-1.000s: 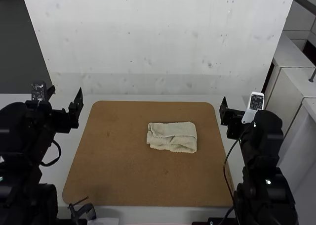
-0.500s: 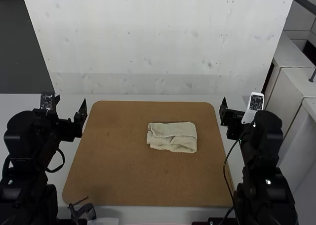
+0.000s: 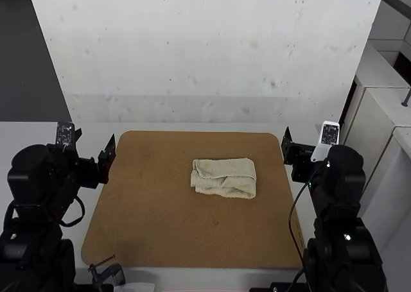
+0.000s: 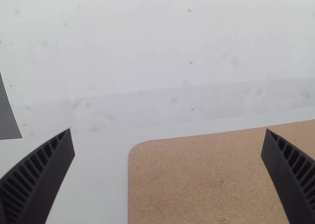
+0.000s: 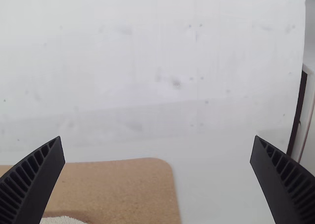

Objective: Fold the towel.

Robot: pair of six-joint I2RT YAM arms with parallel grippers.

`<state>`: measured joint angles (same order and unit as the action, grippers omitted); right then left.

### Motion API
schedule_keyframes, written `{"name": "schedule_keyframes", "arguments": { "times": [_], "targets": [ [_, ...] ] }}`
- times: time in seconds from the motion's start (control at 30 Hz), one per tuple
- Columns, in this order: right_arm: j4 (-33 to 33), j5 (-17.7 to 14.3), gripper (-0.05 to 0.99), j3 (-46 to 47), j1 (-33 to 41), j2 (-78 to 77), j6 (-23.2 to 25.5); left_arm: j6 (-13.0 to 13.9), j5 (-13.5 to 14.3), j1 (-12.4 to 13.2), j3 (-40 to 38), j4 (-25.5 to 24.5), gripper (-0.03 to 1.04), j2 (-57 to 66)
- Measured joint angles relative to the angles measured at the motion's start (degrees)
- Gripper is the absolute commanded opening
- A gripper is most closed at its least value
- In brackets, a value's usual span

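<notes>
As I took stock from my station, one towel (image 3: 223,178), folded into a compact layered packet, lay on the board (image 3: 160,231), nearer its right edge than its left. Left gripper (image 4: 168,130): fingers spread, empty. Right gripper (image 5: 158,137): likewise. Folding, I judged, was essentially done; at most, uneven edges wanted squaring.

And here's the pale, smooth table (image 3: 212,278), with a large brown board (image 3: 160,228), rounded at the corners and finely speckled, lying flat on top. On that board, right of the middle, we've got the cream, rough-textured cloth towel (image 3: 225,178), folded into a compact rectangle, a layered edge running across it, slightly uneven along the near side.
</notes>
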<state>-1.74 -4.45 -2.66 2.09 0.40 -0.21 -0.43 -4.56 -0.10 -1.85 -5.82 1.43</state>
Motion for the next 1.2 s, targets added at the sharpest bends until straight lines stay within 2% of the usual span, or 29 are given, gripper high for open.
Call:
{"name": "schedule_keyframes", "arguments": {
  "times": [0.2, 0.3, 1.2],
  "targets": [
    [0.0, 0.0, 0.97, 0.0, 0.0, 0.0, 0.17, 0.02, -0.02, 0.0, 0.0, -0.39, 0.96, 0.0],
    [0.0, 0.0, 0.97, 0.0, 0.0, 0.02, 0.17, 0.04, 0.09, 0.0, 0.0, -0.5, 0.99, 0.0],
    [0.02, 0.0, 0.97, 0.0, 0.0, 0.02, 0.17, 0.22, 0.24, 0.0, -0.02, -0.57, 0.99, 0.0]
  ]
}}
